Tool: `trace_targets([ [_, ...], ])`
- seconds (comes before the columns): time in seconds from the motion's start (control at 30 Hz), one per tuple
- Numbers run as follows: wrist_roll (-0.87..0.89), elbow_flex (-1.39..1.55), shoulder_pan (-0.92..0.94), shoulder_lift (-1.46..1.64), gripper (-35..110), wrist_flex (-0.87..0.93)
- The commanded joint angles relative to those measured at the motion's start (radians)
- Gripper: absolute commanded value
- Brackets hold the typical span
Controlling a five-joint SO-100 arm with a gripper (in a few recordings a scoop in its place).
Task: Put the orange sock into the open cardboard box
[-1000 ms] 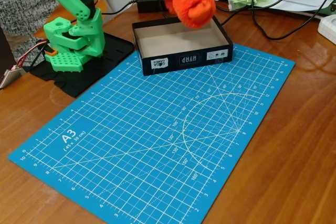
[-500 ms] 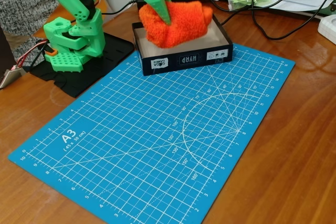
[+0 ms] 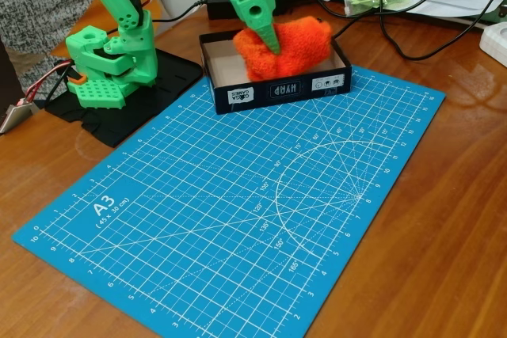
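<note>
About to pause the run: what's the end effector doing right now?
End effector: at the orange sock inside the open cardboard box; open or closed cannot be told.

Bright green plastic arm [image 3: 119, 13], tapered pincer [image 3: 269, 37]

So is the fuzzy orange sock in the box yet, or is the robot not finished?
Nearly finished. The orange sock already sits inside the open cardboard box, bulging above its walls. In hand: the gripper is down against the sock, though I cannot tell if it is gripping. Left: let go if it is holding, and lift the arm clear.
</note>
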Motion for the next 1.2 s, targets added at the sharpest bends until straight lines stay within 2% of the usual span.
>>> trace_targets([
  [0.0, 0.012, -0.002, -0.04, 0.071, 24, 0.043],
  [0.1, 0.035, -0.015, -0.06, 0.112, 36, 0.11],
  [0.33, 0.12, -0.158, -0.086, 0.153, 43, 0.313],
  [0.37, 0.149, -0.175, -0.084, 0.17, 41, 0.324],
  [0.5, 0.31, -0.328, 0.009, 0.227, 0, 0.319],
  [0.6, 0.575, -0.471, 0.132, 0.293, 0, 0.259],
  [0.67, 0.788, -0.454, 0.225, 0.414, 0, 0.13],
  [0.73, 0.983, -0.413, 0.324, 0.52, 0, 0.038],
  [0.87, 1.233, -0.222, 0.428, 0.767, 0, 0.023],
  [1.03, 1.336, 0.19, 0.518, 1.046, 0, 0.012],
  [1.17, 1.351, 0.54, 0.578, 1.143, 0, -0.123],
])
